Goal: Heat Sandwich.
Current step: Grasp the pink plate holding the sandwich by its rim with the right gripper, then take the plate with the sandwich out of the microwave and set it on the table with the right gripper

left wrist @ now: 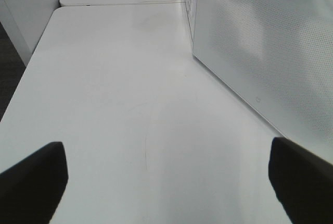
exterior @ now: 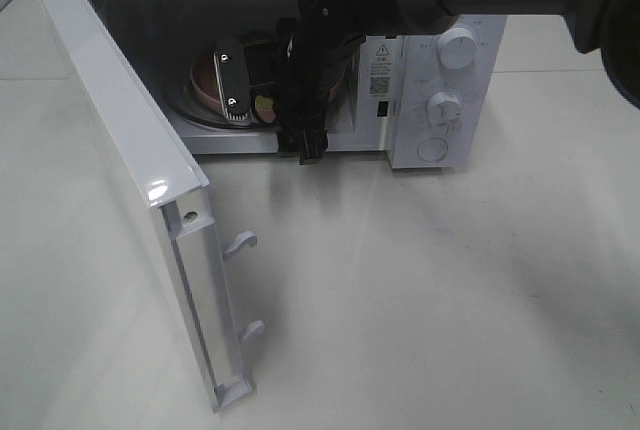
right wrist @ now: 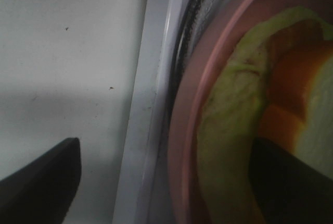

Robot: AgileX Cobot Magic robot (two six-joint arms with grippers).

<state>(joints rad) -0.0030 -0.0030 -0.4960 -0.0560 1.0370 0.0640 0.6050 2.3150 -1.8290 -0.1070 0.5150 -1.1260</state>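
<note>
Right claw (right wrist: 166, 182): released, jaws wide, reaching into the microwave (exterior: 440, 80).
Sandwich (right wrist: 234, 125): on its plate (right wrist: 182, 130), inside the microwave.
Left claw (left wrist: 166, 182): released, outside the microwave.
Tip: withdraw straight, no nudging the plate.

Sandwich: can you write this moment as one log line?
door: open | sandwich: on pink plate inside microwave | right claw: open, straddling plate rim | left claw: open, above table

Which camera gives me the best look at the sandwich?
The right wrist view: the sandwich fills it close up, yellow-green with orange filling, on the pink plate. The exterior high view shows only a sliver inside the microwave, behind the right arm. The left wrist view shows none of it.
</note>
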